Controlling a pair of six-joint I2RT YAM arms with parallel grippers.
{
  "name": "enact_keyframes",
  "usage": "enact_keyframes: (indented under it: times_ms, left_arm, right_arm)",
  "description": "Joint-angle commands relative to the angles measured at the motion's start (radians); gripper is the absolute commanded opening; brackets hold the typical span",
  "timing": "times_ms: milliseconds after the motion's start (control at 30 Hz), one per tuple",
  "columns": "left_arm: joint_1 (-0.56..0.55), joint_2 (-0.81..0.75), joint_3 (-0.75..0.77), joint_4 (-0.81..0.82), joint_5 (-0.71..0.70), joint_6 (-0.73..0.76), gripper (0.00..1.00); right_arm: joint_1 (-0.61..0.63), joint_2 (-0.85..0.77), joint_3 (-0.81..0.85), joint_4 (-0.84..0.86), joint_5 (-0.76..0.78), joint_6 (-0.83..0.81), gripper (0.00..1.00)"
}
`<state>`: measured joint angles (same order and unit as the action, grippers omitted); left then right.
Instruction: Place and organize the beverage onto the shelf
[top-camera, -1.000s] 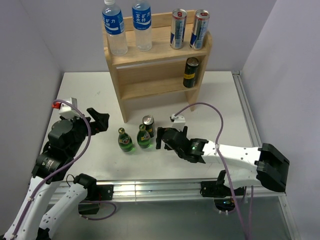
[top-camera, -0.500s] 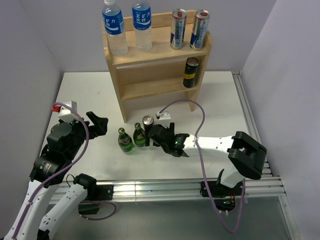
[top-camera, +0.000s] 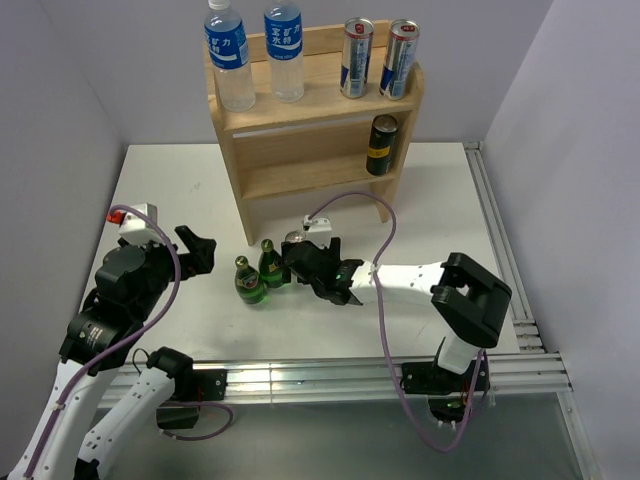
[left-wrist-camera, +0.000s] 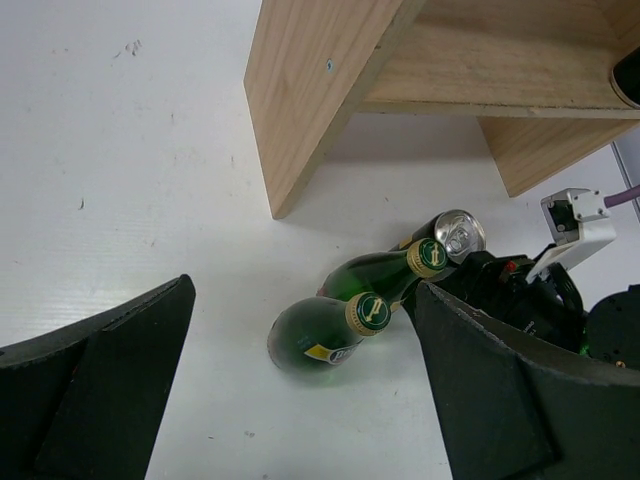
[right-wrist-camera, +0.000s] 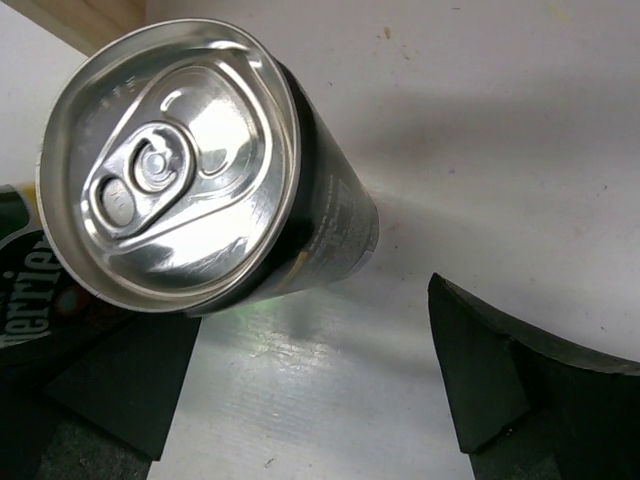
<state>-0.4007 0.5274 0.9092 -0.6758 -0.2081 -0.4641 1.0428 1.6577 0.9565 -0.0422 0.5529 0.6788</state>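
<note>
Tabletop (top-camera: 440, 200): white, walled on left, back and right, metal rail (top-camera: 500, 250) down the right edge and across the bottom of the top view. Bare surface right of centre out to that rail; narrower bare strip at upper left between shelf and wall.

Shelf (top-camera: 300, 145): top centre of the frame, back against the rear wall, side panels on the tabletop.
- Top board: two water bottles (top-camera: 228, 60) at the left end, two silver cans (top-camera: 356, 58) at the right end. All upright inside the rim, with a gap between the pairs.
- Lower tier: one black can (top-camera: 381, 145) upright at the far right by the side panel. Board left of it is open.

Right arm (top-camera: 420, 280): stretched low across mid-frame from lower right, pointing left. Left arm (top-camera: 120, 290): at lower left, well apart from the drinks.

Green bottles (top-camera: 248, 282): two, upright, close together just below the shelf's left panel foot.

Loose can (top-camera: 295, 243): upright on the tabletop, just right of the bottles and near them.

Right claw (top-camera: 296, 262): jaws wide apart, the loose can just ahead and not yet between them. In the wrist view the can sits close to the left finger (right-wrist-camera: 100, 385), with clear room to the other. Contact: can't tell.

Left claw (top-camera: 200, 250): jaws wide apart, nothing between them. Bottles and can lie ahead of it in its wrist view.
</note>
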Motion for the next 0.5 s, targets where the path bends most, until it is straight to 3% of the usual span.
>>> enact_keyframes:
  times_ms: [0,467]
  left_arm:
    - [-0.003,0.0,0.022,0.022,-0.005,0.027,0.99]
    - [-0.003,0.003,-0.016,0.084,-0.016,0.048,0.99]
  right_arm:
    - [-0.012,0.022,0.039,0.076,0.039,-0.001,1.0]
    - [-0.032,0.094,0.001,0.283,0.077,-0.062,1.0]
